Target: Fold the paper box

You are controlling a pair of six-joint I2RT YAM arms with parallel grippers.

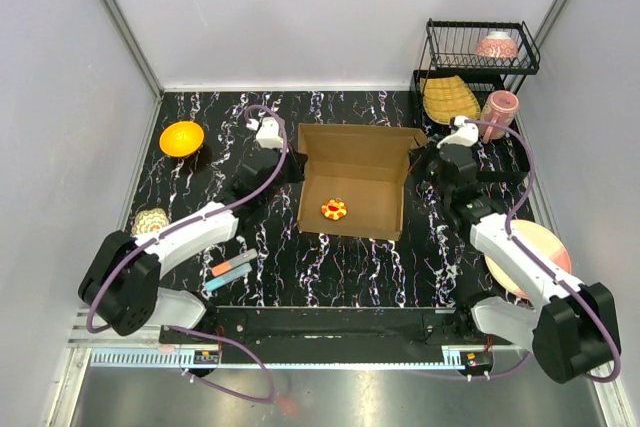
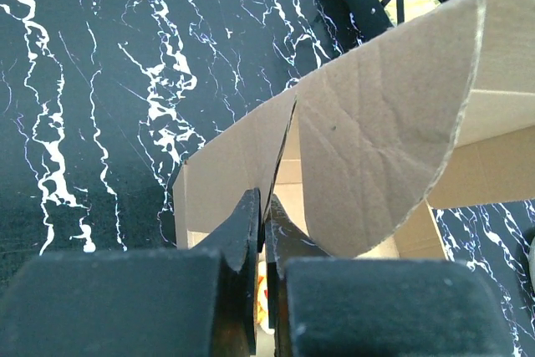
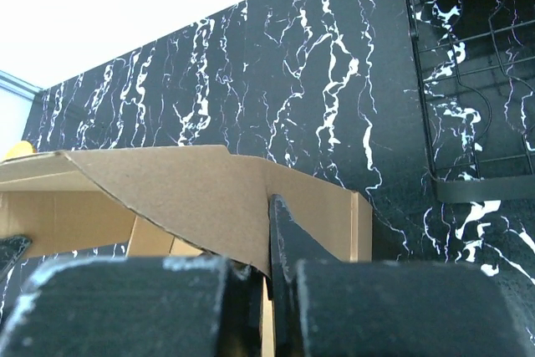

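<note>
The paper box (image 1: 365, 152) is brown cardboard and lies open in the middle of the black marble table, lid flap towards the back. My left gripper (image 1: 293, 165) is at its left wall and is shut on that wall (image 2: 226, 160), with a curved flap (image 2: 376, 123) standing beside the fingers (image 2: 247, 219). My right gripper (image 1: 418, 162) is at the right wall and is shut on the wall's edge (image 3: 322, 202). A flap (image 3: 192, 190) hides its left finger. A small orange and yellow toy (image 1: 334, 209) lies on the box floor.
An orange bowl (image 1: 181, 138) sits at the back left. A black wire rack (image 1: 480, 57) at the back right holds a pink bowl (image 1: 497, 45) and a yellow woven plate (image 1: 450, 97), with a pink mug (image 1: 499, 107) beside it. A peach plate (image 1: 540, 237) lies under the right arm. Markers (image 1: 232, 269) lie front left.
</note>
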